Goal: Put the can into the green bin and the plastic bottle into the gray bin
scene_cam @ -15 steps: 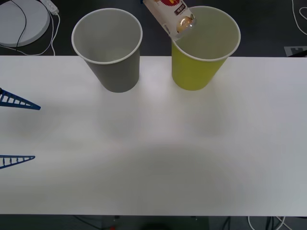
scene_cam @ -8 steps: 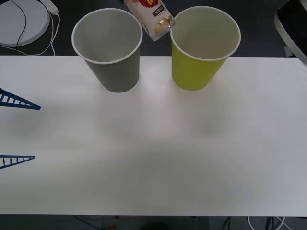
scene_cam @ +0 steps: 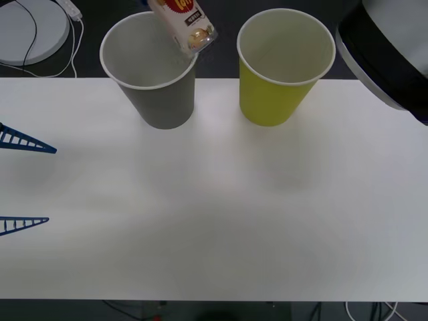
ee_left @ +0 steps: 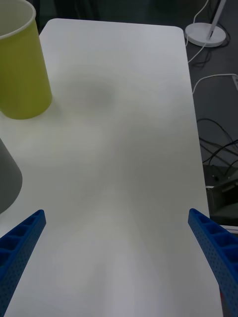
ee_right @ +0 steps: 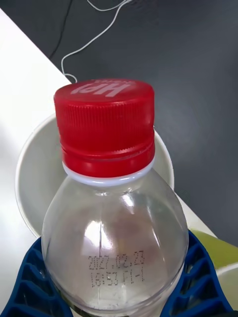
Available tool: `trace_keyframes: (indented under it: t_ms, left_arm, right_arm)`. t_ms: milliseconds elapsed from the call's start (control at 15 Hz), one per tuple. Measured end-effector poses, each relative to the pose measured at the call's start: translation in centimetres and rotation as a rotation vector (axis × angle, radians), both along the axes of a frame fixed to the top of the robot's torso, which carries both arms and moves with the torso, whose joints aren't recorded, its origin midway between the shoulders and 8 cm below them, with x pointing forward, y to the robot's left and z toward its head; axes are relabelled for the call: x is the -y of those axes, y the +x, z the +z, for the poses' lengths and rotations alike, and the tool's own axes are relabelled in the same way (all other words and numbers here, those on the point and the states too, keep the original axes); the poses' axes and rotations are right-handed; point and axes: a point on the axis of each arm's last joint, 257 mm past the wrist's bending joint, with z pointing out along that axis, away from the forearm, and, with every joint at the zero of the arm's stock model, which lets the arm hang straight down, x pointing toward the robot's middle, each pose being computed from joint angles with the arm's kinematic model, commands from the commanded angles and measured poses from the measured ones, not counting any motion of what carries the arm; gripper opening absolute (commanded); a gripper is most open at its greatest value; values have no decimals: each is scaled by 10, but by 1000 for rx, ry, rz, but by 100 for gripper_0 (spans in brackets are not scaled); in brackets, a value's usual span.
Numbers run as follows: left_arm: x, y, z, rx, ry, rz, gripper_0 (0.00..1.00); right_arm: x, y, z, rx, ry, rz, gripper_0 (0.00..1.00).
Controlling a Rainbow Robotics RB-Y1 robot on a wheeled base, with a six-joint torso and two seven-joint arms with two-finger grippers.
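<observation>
The plastic bottle (scene_cam: 184, 23), clear with a red cap (ee_right: 104, 121) and a beige label, hangs tilted above the right rim of the gray bin (scene_cam: 150, 67). My right gripper (ee_right: 114, 282) is shut on the bottle's body, one blue finger on each side, and the gray bin's pale opening (ee_right: 34, 183) lies beyond the cap. To the right of the gray bin stands the green bin (scene_cam: 284, 67), upright with nothing in it. At the table's left edge my left gripper (scene_cam: 27, 182) waits open with nothing between its fingers. The can is out of view.
A link of my right arm (scene_cam: 388, 53), white and black, reaches in at the top right. A white round base (scene_cam: 30, 27) with cables lies on the floor behind the table's far left corner. The white table (scene_cam: 214, 214) stretches in front of both bins.
The bottle has travelled left, from over the green bin's left rim to over the gray bin's right rim. My right arm has come into the front view at the top right.
</observation>
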Motion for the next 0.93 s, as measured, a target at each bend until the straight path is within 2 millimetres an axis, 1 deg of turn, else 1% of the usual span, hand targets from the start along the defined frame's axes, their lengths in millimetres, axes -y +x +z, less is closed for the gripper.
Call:
trace_keyframes:
  t_ms: [467, 600, 867, 933]
  left_arm:
    - [0, 0, 0, 0, 0, 0, 100]
    - [0, 0, 0, 0, 0, 0, 100]
    - [0, 0, 0, 0, 0, 0, 100]
    - [0, 0, 0, 0, 0, 0, 100]
  right_arm:
    - [-40, 12, 4, 85, 89, -16, 0]
    - [-45, 13, 3, 95, 95, -14, 0]
    - [-47, 13, 2, 93, 95, -13, 0]
    - [-48, 12, 1, 91, 95, -11, 7]
